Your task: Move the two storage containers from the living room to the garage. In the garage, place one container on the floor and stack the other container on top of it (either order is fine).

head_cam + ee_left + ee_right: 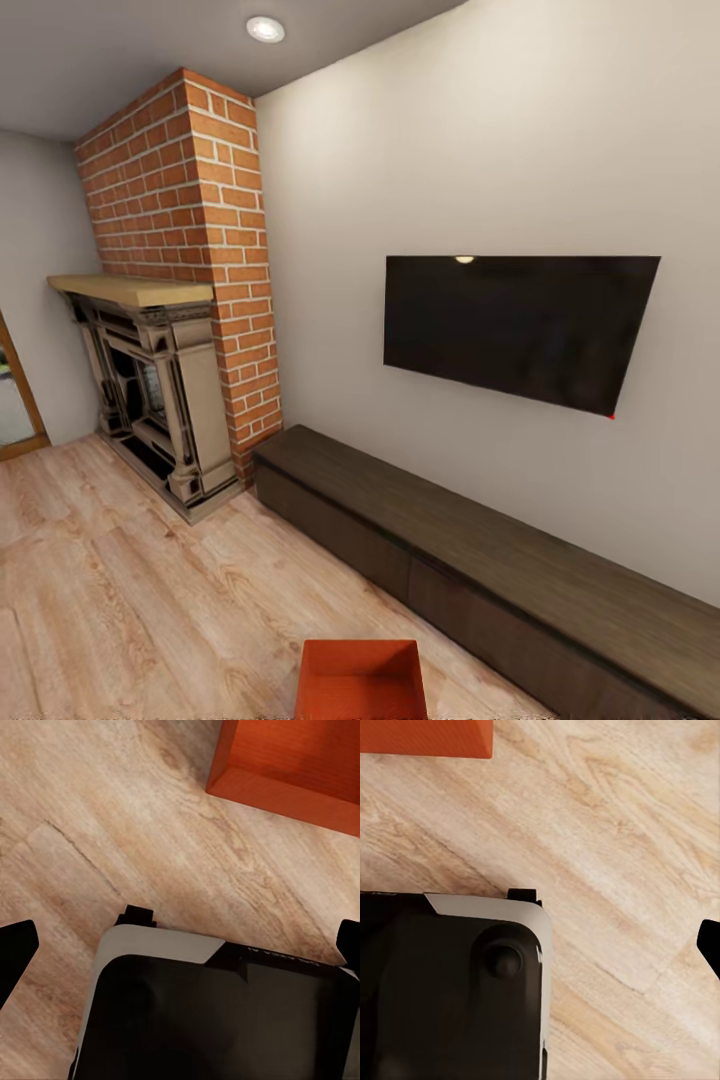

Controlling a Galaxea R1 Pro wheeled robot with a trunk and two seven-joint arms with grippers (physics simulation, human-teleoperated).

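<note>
Stood in the living room, facing the TV wall. One orange bin lay on the wood floor dead ahead at the head view's lower edge, near the long dark cabinet on its right, fireplace well off to the left. Seemed roughly centred between both arms; long axis hard to judge, cut off by the frame. Open planks to its left, cabinet edge hemming the right. Left claw looked spread, dark fingertips at opposite frame edges; right claw impossible to tell, one fingertip visible. Nothing held.
</note>
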